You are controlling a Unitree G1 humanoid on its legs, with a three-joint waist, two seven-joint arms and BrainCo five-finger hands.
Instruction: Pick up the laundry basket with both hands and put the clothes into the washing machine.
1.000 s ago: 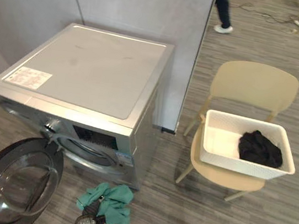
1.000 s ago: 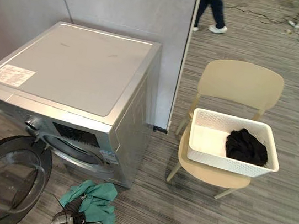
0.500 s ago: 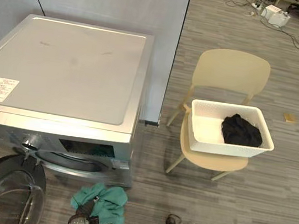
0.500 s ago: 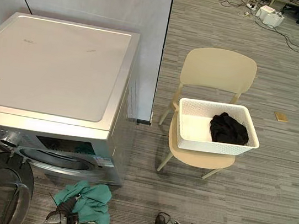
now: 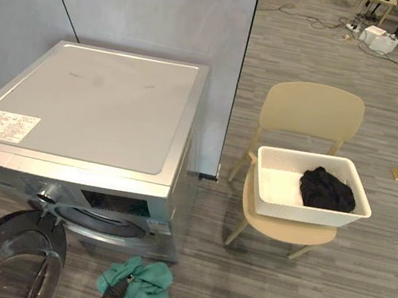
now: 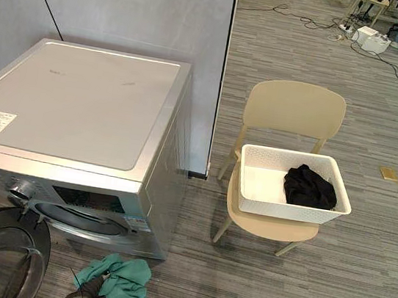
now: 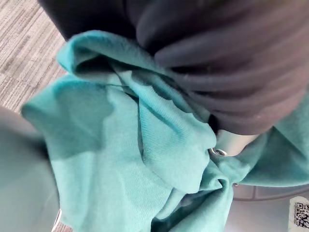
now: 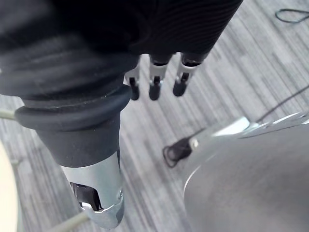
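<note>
Basket (image 5: 309, 213) on chair (image 5: 312, 109), washer door (image 5: 16, 264) open

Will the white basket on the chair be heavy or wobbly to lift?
Probably light: the white basket holds just one black garment. Its walls look stiff, so it should keep shape. The garment lies at one end, so it might tilt.

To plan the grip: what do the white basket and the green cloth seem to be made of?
White basket: probably rigid matte plastic; its walls show a fine perforated pattern. Green cloth: soft knit fabric, with fine ribs and folds.
</note>
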